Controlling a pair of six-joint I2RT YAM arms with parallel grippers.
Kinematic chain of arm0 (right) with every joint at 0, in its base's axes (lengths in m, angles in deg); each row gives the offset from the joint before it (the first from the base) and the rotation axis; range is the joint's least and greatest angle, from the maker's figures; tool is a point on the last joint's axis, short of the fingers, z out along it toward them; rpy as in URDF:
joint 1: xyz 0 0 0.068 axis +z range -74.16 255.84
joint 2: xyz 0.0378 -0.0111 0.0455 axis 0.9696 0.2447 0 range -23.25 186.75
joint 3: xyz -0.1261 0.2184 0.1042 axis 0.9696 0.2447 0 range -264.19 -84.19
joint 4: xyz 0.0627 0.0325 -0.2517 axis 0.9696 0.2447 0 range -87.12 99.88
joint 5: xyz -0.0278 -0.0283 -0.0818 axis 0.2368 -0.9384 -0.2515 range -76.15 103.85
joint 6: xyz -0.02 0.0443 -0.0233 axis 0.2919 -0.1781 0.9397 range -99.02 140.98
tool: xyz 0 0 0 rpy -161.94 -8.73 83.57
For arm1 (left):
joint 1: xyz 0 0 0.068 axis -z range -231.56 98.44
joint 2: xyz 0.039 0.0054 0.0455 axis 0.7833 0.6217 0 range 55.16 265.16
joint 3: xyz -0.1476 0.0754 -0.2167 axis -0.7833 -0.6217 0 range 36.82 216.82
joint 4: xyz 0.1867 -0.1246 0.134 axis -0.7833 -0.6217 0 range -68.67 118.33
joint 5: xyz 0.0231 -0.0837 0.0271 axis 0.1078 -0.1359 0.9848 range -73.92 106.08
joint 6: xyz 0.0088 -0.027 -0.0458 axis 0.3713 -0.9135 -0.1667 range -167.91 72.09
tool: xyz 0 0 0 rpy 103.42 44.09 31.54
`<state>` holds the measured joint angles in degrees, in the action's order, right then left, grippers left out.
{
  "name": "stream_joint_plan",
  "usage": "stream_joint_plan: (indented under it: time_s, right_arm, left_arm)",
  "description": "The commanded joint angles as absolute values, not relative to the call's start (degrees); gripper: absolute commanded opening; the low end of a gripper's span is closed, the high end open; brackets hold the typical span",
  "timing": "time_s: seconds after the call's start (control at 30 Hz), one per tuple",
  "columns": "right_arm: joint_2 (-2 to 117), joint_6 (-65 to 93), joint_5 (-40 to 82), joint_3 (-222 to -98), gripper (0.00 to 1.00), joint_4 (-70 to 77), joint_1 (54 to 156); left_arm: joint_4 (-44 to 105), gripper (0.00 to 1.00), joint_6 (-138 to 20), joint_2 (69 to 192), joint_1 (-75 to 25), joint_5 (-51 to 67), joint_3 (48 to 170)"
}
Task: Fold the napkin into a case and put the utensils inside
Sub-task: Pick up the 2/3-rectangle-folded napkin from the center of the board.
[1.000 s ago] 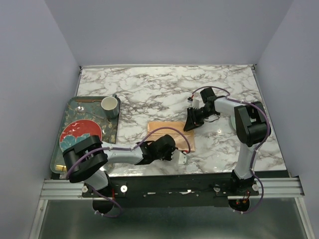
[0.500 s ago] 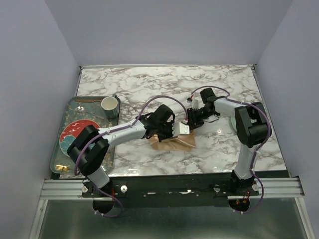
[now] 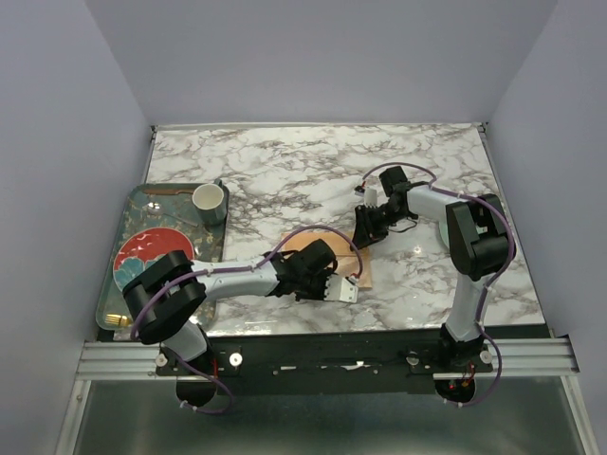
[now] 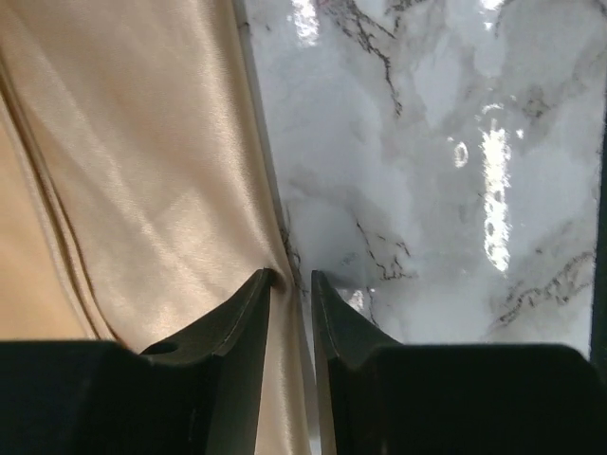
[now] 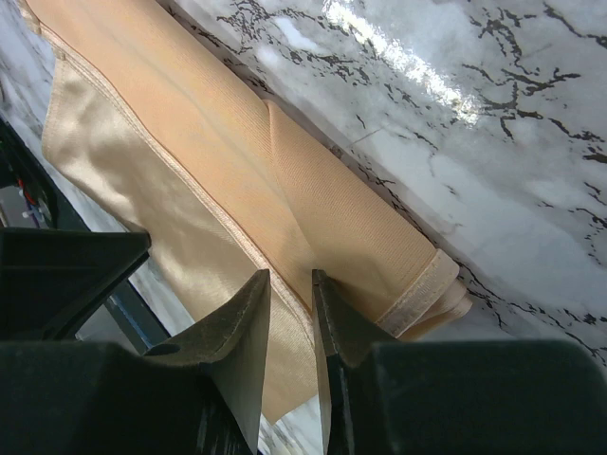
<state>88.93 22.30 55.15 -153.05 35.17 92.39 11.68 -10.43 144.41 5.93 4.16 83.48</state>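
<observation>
The peach-orange napkin (image 3: 296, 243) lies folded into a narrow layered strip on the marble at centre front. It also shows in the left wrist view (image 4: 142, 171) and the right wrist view (image 5: 237, 161). My left gripper (image 3: 349, 290) is at its near edge, jaws nearly closed with the cloth edge between them (image 4: 291, 280). My right gripper (image 3: 363, 237) is at the far right corner, jaws pinching a fold of cloth (image 5: 291, 277). A bit of gold cutlery (image 3: 114, 322) shows at the tray's near left corner, mostly hidden by my left arm.
A grey patterned tray (image 3: 214, 248) stands at the left with a red plate (image 3: 142, 254) and a cream cup (image 3: 209, 199). The table's near edge and the black rail run just below the napkin. Bare marble lies behind and to the right.
My left gripper swung far over the napkin and has come back to its near edge. The cloth lies flatter. The right gripper has stayed at the far right corner.
</observation>
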Motion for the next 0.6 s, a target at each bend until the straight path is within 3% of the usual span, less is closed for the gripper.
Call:
stream_joint_plan:
  time_s: [0.0,0.2,0.33,0.57]
  right_arm:
    - [91.3,24.3,50.2,-153.6,0.33,36.0,92.8]
    - [91.4,24.9,50.2,-153.6,0.32,36.4,92.7]
    - [91.4,25.1,50.2,-153.9,0.32,36.5,92.7]
    - [90.1,26.4,50.9,-153.5,0.32,36.9,92.7]
  left_arm:
    - [17.4,0.34,-9.7,146.3,7.7,14.2,82.4]
    - [19.7,0.33,-6.0,149.4,8.6,18.1,80.9]
    - [19.0,0.00,-5.1,149.5,8.6,16.1,81.4]
    - [6.8,0.00,-9.1,147.0,5.2,0.7,89.5]
